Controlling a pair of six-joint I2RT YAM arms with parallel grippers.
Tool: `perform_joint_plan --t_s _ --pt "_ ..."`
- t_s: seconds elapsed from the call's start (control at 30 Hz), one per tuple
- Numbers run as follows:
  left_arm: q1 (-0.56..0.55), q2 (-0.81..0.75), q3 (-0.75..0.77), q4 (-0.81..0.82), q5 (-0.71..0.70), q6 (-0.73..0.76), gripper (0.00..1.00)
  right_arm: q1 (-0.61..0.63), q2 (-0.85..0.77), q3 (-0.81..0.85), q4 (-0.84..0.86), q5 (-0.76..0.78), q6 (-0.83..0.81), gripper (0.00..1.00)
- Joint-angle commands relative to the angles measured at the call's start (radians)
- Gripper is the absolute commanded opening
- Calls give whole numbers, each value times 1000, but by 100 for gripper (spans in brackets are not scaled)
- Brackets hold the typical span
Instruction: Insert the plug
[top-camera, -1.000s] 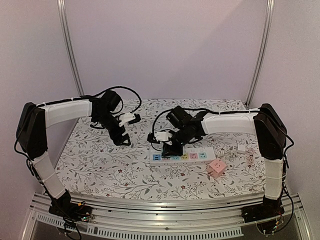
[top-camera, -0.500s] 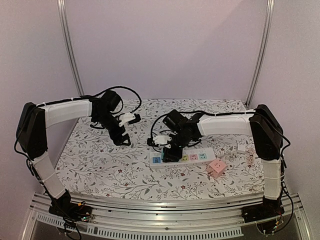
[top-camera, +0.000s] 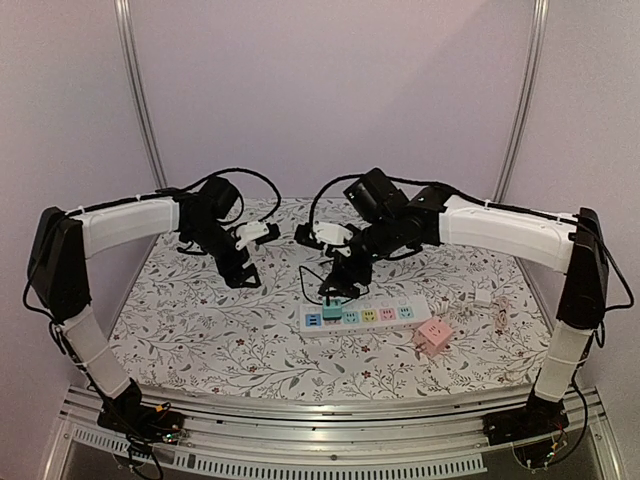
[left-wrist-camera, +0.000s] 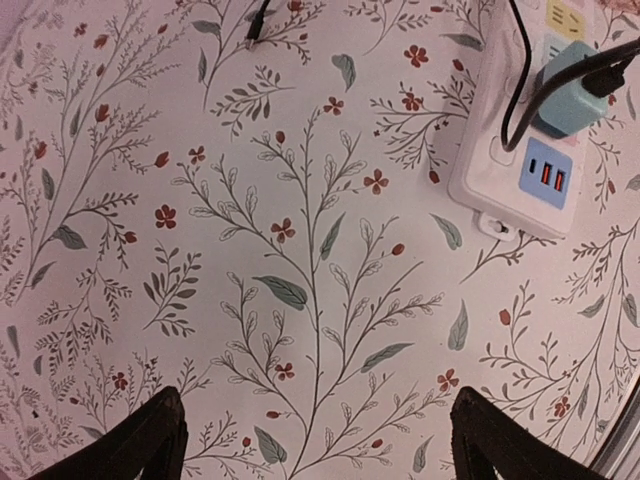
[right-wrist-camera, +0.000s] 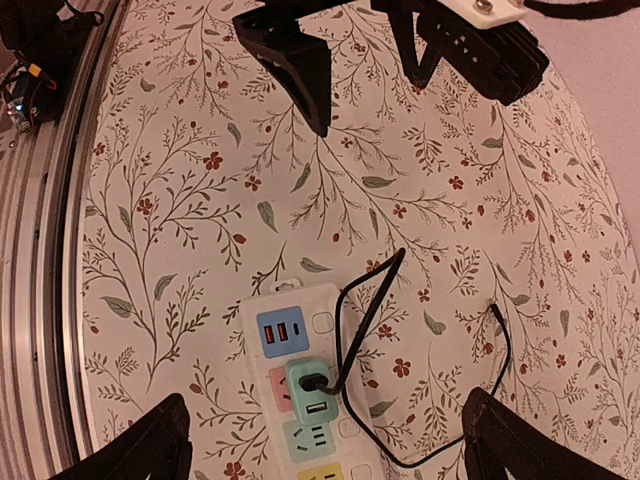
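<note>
Both wide open, empty; right gripper (top-camera: 342, 282) above the plug (top-camera: 332, 311) seated in the strip (top-camera: 388, 314); left gripper (top-camera: 242, 280) aside.

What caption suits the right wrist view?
Teal plug with black cable sits in white plastic power strip; right fingers open above.

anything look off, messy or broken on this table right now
Nothing spilled or damaged. The teal plug sits in the white power strip, and its black cable sprawls in a loose loop over the floral cloth. A pink cube adapter lies unplugged off the strip's right end, turned at an angle to it.
</note>
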Motion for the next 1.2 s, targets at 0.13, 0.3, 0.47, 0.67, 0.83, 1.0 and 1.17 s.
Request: perform_joint_plan --t_s 0.13,0.3,0.47,0.67,0.83,1.0,1.17 --pt "3 -47 -8 -5 -15 4 92 -146 -383 -221 -1 221 294 99" --pt "3 -43 4 1 -36 -6 92 -390 -554 -326 -173 589 824 99" --pt "3 -42 5 2 -41 -12 92 -540 -577 -418 -273 504 997 99" --pt "3 -43 0 4 -35 -17 92 -710 -479 -439 -366 554 1198 95" --pt "3 -45 -7 6 -33 -16 92 -727 -439 -444 -415 577 1541 88" --pt "3 -37 -4 7 -37 -17 92 -728 -428 -470 -355 532 1906 93" --pt "3 -42 -14 9 -37 -17 92 -728 -349 -479 -289 466 2090 94"
